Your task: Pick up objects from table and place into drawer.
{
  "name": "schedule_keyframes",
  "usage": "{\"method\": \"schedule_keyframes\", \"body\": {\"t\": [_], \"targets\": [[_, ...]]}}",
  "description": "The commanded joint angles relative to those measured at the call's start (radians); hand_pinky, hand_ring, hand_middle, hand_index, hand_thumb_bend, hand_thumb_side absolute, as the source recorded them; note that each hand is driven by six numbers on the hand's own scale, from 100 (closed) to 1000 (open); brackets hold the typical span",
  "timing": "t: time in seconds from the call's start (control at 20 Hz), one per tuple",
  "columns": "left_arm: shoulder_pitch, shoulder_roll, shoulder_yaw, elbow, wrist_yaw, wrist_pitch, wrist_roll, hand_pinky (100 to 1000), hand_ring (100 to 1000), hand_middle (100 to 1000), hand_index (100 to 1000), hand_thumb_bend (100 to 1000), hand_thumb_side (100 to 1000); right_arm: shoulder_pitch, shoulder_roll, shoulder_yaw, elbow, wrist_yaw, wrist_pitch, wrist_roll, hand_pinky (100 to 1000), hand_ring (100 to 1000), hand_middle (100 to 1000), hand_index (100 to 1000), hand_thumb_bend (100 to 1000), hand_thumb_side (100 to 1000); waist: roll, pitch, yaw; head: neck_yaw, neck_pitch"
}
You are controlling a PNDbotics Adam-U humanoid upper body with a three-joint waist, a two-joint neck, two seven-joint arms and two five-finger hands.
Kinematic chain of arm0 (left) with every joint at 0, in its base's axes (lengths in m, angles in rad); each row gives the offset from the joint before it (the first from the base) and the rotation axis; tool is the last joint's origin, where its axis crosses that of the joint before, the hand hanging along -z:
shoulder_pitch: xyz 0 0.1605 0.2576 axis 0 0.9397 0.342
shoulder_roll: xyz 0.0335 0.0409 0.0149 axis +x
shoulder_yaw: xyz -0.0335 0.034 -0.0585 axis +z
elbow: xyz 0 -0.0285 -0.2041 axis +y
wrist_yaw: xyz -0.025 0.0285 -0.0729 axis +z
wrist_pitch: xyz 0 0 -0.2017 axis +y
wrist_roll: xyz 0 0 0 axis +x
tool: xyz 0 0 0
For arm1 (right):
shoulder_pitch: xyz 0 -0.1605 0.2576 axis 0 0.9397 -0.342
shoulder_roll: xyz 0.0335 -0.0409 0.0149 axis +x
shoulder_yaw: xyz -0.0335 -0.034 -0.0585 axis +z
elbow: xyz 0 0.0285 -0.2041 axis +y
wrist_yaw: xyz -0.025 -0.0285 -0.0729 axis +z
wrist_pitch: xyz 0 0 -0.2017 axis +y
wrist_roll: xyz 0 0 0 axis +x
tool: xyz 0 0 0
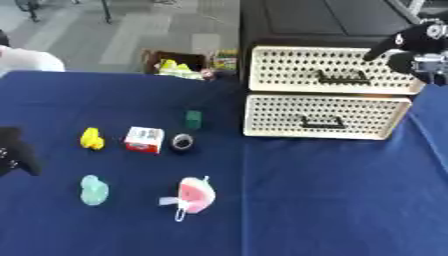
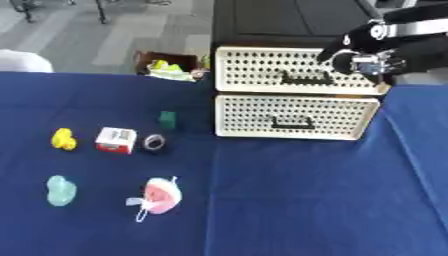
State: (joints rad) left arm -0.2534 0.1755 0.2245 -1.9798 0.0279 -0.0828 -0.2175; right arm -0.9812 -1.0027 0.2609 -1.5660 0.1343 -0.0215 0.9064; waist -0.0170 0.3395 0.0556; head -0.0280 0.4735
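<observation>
Opening the drawer looks like the step in hand: your right hand (image 2: 367, 52) hovers at the upper drawer (image 2: 297, 70), near its right end, fingers partly curled and holding nothing that I can see. The dark handle (image 2: 306, 77) sits at the middle of that drawer's front, to the left of your hand. Bring the fingers across to it, hook them behind the bar, and pull straight out toward you so the front does not skew. Both drawers appear closed.

Your left hand (image 1: 16, 150) shows only as a dark shape at the left edge of the table (image 1: 332, 200); whether its fingers are wide or closed, I cannot tell.

Count, drawers:
- Two perforated cream drawers stacked at the far right of the table: the upper drawer and the lower drawer (image 2: 293, 116), one dark handle each.

Count, loose objects on the blue cloth, all on the left half, well apart from your right hand:
- One yellow piece (image 1: 91, 138), nearest the left edge.
- One red-and-white box (image 1: 144, 139), just beside it.
- One dark ring (image 1: 182, 142), touching or nearly touching the box.
- One green block (image 1: 193, 119), toward the far edge, nearest the drawers.
- One pale green piece (image 1: 94, 190), toward the near edge.
- One pink-and-white item (image 1: 194, 196), with a loop hanging from it, toward the near edge.

Six loose objects, none yet in a drawer.
</observation>
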Motion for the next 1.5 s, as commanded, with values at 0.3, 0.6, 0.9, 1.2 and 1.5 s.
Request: {"method": "schedule_keyframes", "body": {"t": [0.3,0.6,0.9,1.2,1.5], "targets": [[0.001,0.030,-0.002,-0.020,-0.009,0.001,-0.009,445,481,495,712,100,1000,-0.085,0.003,0.092,0.147,0.017,-0.041,0.001,339,303,319,949,100,1000,-0.010,-0.020,-0.005,0.002,-0.008],[0.002,0.029,-0.001,-0.020,-0.013,0.003,-0.012,446,481,496,712,100,1000,-0.156,0.065,0.110,0.264,0.064,-0.108,0.001,316,273,279,953,215,1000,-0.011,-0.018,-0.007,0.001,-0.010],[0.004,0.026,-0.001,-0.020,-0.017,0.006,-0.014,445,482,496,713,100,1000,-0.191,0.101,0.107,0.330,0.067,-0.194,0.001,313,260,258,954,364,945,-0.010,-0.014,-0.007,0.000,-0.008],[0.003,0.023,-0.002,-0.020,-0.018,0.009,-0.018,446,482,496,713,100,1000,-0.197,0.109,0.119,0.343,0.061,-0.226,0.001,299,256,253,952,464,865,-0.010,-0.011,-0.007,-0.002,-0.008],[0.004,0.019,-0.003,-0.020,-0.019,0.009,-0.021,446,482,496,712,100,1000,-0.199,0.116,0.134,0.369,0.104,-0.238,0.001,267,240,241,935,524,836,-0.009,-0.008,-0.002,-0.006,-0.009]]}}
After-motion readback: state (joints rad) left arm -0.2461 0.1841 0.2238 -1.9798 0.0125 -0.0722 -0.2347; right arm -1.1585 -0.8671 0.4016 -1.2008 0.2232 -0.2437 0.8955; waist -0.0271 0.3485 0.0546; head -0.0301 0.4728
